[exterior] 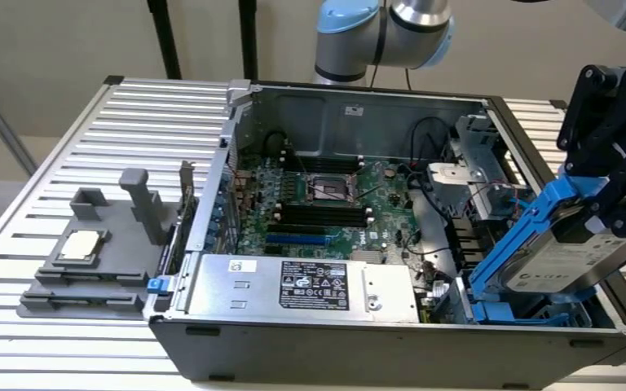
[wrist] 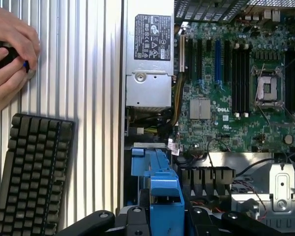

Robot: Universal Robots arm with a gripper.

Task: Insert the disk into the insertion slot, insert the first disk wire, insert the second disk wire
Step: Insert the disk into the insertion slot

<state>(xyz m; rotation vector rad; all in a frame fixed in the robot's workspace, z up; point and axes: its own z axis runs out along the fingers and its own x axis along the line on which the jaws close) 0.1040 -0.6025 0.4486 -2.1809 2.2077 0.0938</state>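
My gripper point(exterior: 614, 218) is shut on the disk point(exterior: 566, 262), a silver-grey drive with a white label in a bright blue carrier frame point(exterior: 522, 236). The disk hangs tilted, its lower end just above the insertion slot point(exterior: 531, 314), the grey bay with blue fittings in the case's corner at the exterior view's right. In the wrist view the blue carrier point(wrist: 163, 194) sits between my black fingers point(wrist: 133, 217). Loose wires point(exterior: 485, 199) lie by the drive cage; I cannot tell which are the disk wires.
The open computer case holds a motherboard point(exterior: 324, 204) and a silver power supply with a black label point(exterior: 302, 287). A grey fixture with a small chip point(exterior: 82, 248) stands at the exterior view's left. A black keyboard point(wrist: 32, 172) and a person's hand point(wrist: 10, 54) rest on the slatted table.
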